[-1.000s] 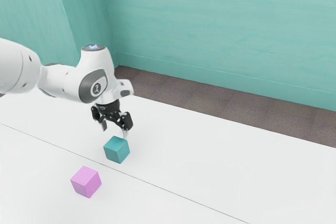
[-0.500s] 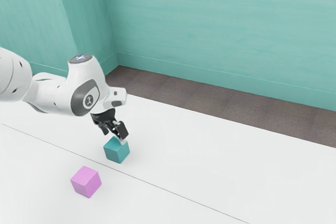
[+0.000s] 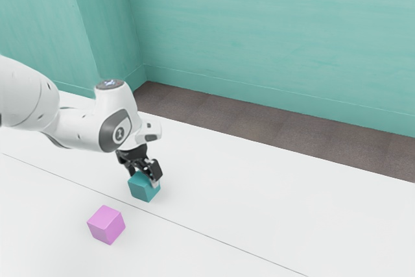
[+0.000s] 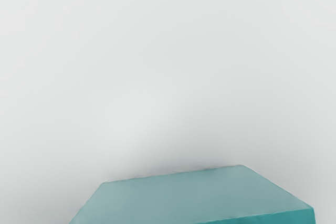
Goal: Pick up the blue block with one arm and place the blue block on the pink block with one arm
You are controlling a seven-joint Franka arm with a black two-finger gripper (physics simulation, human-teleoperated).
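Your end effector (image 3: 145,174) has dropped right onto the blue block (image 3: 142,189). Can't tell if it's gripping yet. Lift's probably next.

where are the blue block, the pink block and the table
blue block (image 3: 138,191): exterior view, on its front side face
pink block (image 3: 107,215): exterior view, on its top face
table (image 3: 272,205): exterior view, on its bare white top

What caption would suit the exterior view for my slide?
Black pincer at the top of the teal-blue cube; pink cube lies apart on the white table.
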